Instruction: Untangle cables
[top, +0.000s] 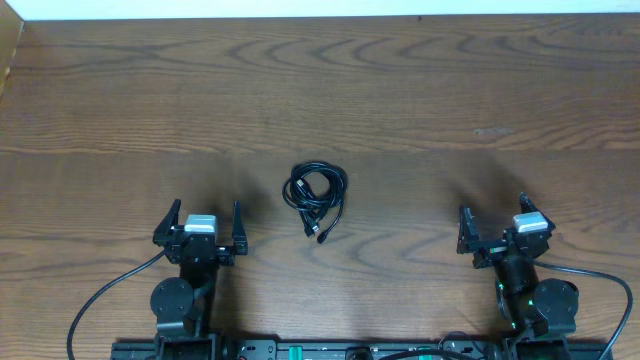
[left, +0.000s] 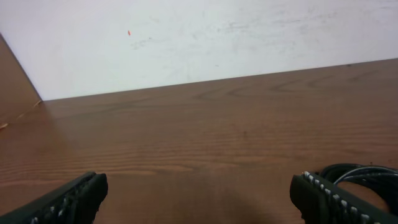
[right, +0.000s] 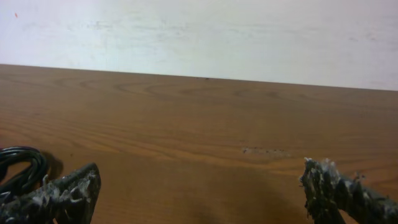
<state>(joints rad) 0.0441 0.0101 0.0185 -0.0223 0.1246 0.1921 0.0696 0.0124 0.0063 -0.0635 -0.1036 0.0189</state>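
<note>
A small knot of thin black cables (top: 316, 200) is lying near the middle of a wooden table (top: 420, 100), with loose plug ends trailing toward the robot. The two arms are sitting at the near edge, one on either side of the bundle and well apart from it. The left gripper (top: 203, 222) is holding its jaws spread wide, gripping nothing. The right gripper (top: 497, 232) is also gaping wide and empty. Each wrist camera is catching an edge of the cable loops beside its inner finger, with a pale wall (left: 217, 43) rising behind the table.
</note>
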